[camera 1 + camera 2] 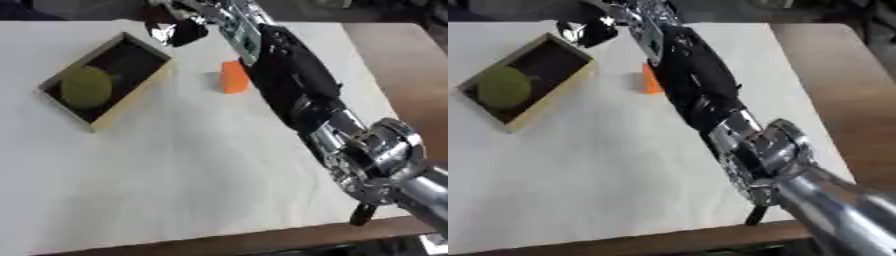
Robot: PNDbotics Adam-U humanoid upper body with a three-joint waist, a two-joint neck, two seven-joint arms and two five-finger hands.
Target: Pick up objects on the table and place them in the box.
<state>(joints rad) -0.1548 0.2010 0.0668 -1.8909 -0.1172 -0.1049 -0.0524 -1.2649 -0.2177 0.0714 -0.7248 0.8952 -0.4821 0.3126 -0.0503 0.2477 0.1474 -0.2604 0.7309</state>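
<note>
Silver wrist and black forearm of the right arm stretch from the near edge to the right hand [175, 30], poised above the box's far corner; whether its fingers are curled or holding anything cannot be told. Swinging back, the forearm could knock the orange block [234, 76] lying just beside it. The box [140, 85] already holds a green round thing [86, 87].

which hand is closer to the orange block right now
Right. The right hand hovers just beyond the orange block, near the box's far corner. The left hand is not in view.
</note>
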